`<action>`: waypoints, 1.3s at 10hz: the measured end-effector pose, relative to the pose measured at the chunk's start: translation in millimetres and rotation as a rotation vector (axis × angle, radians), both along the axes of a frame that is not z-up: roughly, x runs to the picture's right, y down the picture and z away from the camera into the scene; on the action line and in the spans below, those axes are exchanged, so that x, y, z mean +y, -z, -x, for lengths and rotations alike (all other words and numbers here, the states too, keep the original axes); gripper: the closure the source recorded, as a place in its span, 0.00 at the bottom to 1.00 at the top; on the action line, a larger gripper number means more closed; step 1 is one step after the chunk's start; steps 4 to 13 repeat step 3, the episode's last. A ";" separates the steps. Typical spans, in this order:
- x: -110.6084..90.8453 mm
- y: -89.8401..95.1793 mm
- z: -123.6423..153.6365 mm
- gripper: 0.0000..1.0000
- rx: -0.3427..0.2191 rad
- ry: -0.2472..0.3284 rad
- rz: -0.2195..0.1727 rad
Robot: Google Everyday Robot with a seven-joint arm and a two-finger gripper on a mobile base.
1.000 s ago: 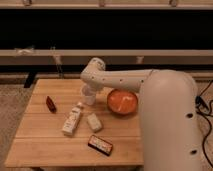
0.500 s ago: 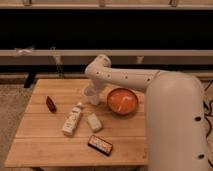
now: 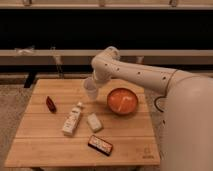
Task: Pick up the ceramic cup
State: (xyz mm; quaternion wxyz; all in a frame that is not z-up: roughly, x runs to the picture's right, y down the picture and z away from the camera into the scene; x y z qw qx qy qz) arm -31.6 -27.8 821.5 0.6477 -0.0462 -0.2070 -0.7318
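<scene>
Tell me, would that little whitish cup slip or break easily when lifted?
Probably stiff and fragile: the ceramic cup looks hard and smooth, so it may slip. Its tapered shape, wider at the rim, could make it tip. The gripper is right at it, beside the orange bowl.

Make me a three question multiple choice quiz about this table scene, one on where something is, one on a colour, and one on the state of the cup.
1. Where does the white bottle lie?
A. left of the orange bowl
B. inside the bowl
C. on the floor

2. What colour is the bowl?
A. blue
B. orange
C. green

3. How is the ceramic cup?
A. tipped on its side
B. upside down
C. upright under the gripper

Answers: 1 A, the bottle lies on the wooden table left of the bowl. 2 B, its inside is plainly orange. 3 C, its rim faces up just below the gripper at the arm's end.
</scene>
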 end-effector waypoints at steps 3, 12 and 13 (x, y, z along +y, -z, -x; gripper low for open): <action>-9.2 11.8 -4.1 1.00 -0.057 -0.037 0.013; -9.2 11.8 -4.1 1.00 -0.057 -0.037 0.013; -9.2 11.8 -4.1 1.00 -0.057 -0.037 0.013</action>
